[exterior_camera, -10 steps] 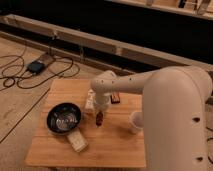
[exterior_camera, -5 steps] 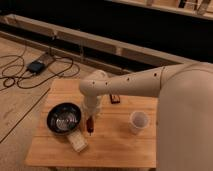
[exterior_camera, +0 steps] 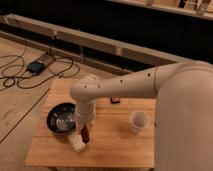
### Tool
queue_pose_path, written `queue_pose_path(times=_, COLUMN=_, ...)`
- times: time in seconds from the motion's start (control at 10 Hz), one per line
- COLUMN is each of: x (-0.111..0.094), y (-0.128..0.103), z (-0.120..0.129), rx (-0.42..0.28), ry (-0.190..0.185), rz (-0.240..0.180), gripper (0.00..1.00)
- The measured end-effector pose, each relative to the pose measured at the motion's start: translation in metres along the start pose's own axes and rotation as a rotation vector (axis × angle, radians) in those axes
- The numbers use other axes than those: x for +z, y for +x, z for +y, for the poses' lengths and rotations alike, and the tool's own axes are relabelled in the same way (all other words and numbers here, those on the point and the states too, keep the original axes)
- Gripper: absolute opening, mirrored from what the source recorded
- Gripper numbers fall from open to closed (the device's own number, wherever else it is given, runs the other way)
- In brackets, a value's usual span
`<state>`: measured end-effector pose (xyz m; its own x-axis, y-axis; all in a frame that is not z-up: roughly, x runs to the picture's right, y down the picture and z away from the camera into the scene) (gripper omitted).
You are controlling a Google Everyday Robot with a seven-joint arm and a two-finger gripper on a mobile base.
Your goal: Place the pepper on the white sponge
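Note:
My gripper [exterior_camera: 84,128] points down at the front left of the wooden table, just right of the black bowl [exterior_camera: 61,119]. It is shut on the small reddish-brown pepper [exterior_camera: 85,134], which hangs upright below the fingers. The pepper's lower end is at the right edge of the white sponge [exterior_camera: 78,145], which lies flat on the table just in front of the bowl. I cannot tell whether the pepper touches the sponge.
A round white cup [exterior_camera: 138,121] stands on the right of the table [exterior_camera: 115,147]. A flat dark bar [exterior_camera: 114,100] lies at the back, partly hidden by my arm. Cables and a dark box [exterior_camera: 36,66] lie on the floor at the left.
My arm has swung left and toward the table's front, carrying the pepper from near the dark bar to just above the white sponge beside the bowl.

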<state>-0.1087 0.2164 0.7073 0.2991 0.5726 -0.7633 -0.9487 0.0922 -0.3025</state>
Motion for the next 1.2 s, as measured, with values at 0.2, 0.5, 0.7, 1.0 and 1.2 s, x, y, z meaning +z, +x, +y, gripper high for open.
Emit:
queue_pose_path(times=0.2, x=0.008, y=0.005, z=0.011, rx=0.021, ry=0.011, rz=0.054, gripper=0.0)
queue_pose_path(times=0.5, x=0.019, y=0.005, z=0.028, rx=0.063, ry=0.039, rz=0.104, gripper=0.0)
queue_pose_path(times=0.7, x=0.027, y=0.004, z=0.032, rx=0.091, ry=0.054, rz=0.131, gripper=0.0)
queue_pose_path(times=1.0, x=0.043, y=0.002, z=0.029, rx=0.135, ry=0.079, rz=0.181, gripper=0.0)
queue_pose_path(times=1.2, x=0.052, y=-0.002, z=0.028, rx=0.15, ry=0.087, rz=0.196, gripper=0.0)
